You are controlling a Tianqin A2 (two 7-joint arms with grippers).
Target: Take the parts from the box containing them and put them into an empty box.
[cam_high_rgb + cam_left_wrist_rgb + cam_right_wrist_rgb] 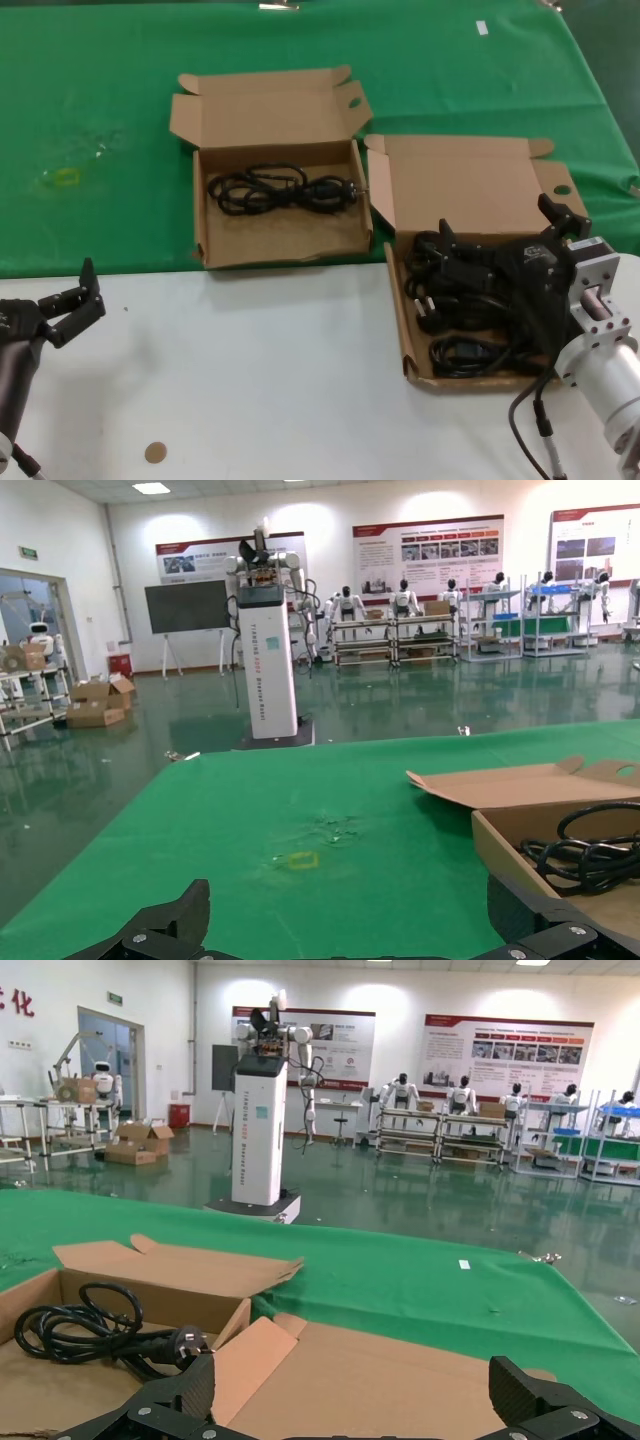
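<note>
Two open cardboard boxes sit on the table, one on the green cloth point(120, 110) at the far side, the other mostly on the white tabletop. The smaller box point(280, 235) holds one coiled power cord point(282, 190); the wider box point(450, 190) to its right holds several tangled cords point(450, 325), uncountable. The right gripper point(505, 235) hangs over these, fingers spread wide, gripping nothing. The left gripper point(75, 300) waits open above the white tabletop, near a small brown disc point(155, 452).

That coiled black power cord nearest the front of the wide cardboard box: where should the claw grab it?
Probably across the middle of the coiled black power cord, where the loops lie bunched, coming straight down from above; the wide cardboard box walls block the sides. The right gripper hovers open above.
</note>
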